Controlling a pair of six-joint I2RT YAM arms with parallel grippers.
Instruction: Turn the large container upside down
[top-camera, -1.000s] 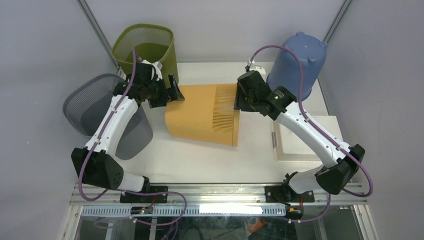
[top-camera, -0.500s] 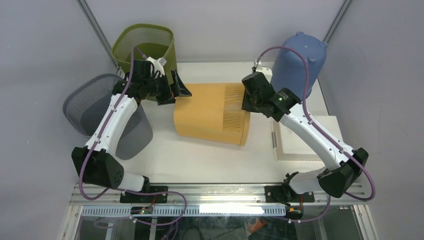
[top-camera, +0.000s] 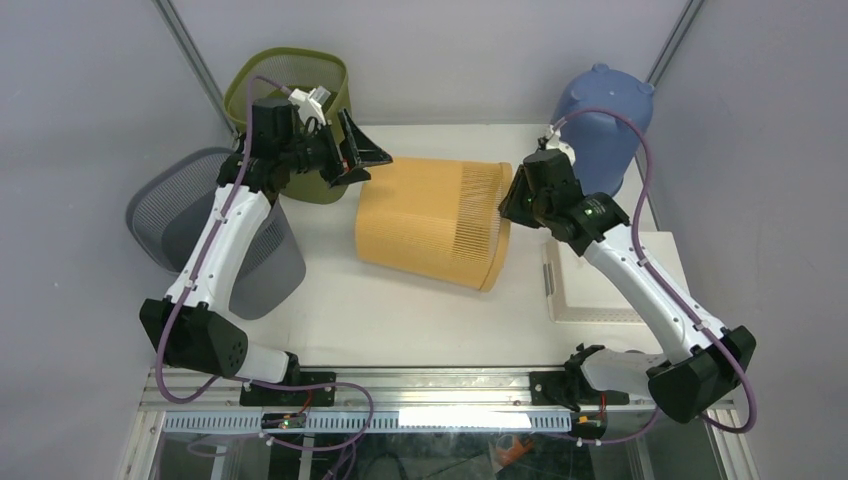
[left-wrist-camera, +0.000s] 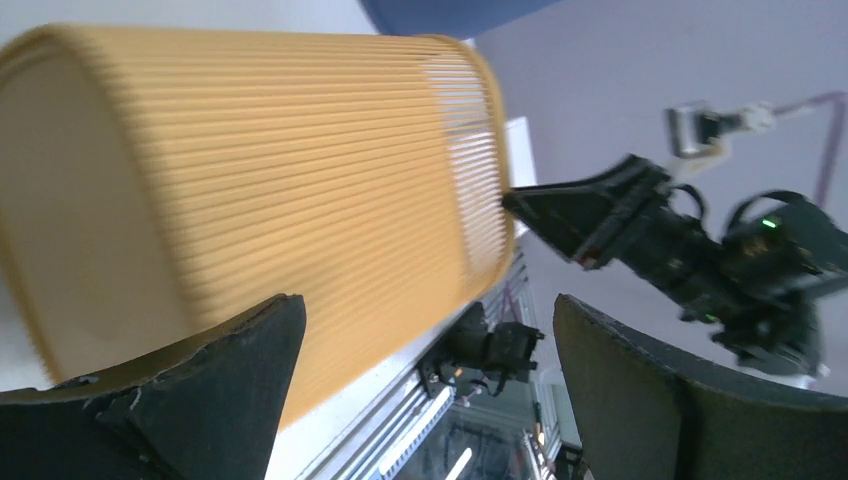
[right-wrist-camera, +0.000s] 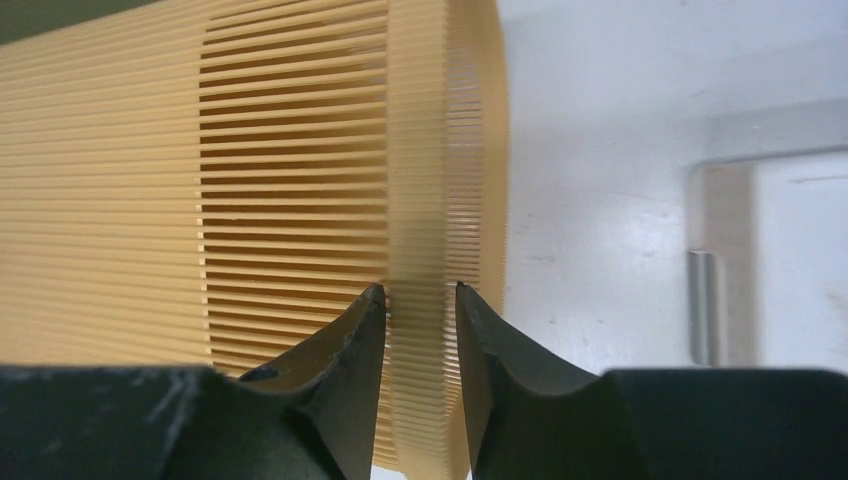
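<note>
White table (top-camera: 330, 300) holds everything. The task item and landmark is a large orange ribbed plastic basket (top-camera: 425, 225). It lies on its side mid-table, slightly askew, with its closed base toward the left arm and its slotted open rim toward the right arm. Not upside down yet.

Blue plastic bin (top-camera: 600, 125), inverted with small nubs on top, stands behind and to the right of the basket's rim end, near but apart. Grey wire-mesh bin (top-camera: 165, 215) sits left of the basket's base end, upright and partly hidden by the left arm. Olive-green wire-mesh bin (top-camera: 300, 85) stands behind the basket's base end, upright, mouth up. Flat white plastic box (top-camera: 600, 290) lies on the table just beside the basket's rim, on the right.

Left gripper (top-camera: 368, 155) hovers at the upper corner of the basket's base end. Its fingers are spread wide with nothing between them. The left wrist view shows the two black fingers (left-wrist-camera: 230, 350) far apart, with the basket's ribbed side beyond them. Whether they touch the base, cannot tell.

Right gripper (top-camera: 508, 200) is at the basket's rim end. In the right wrist view the gripper (right-wrist-camera: 418, 300) has its two dark fingertips drawn close together, pinching the basket's rim band.
</note>
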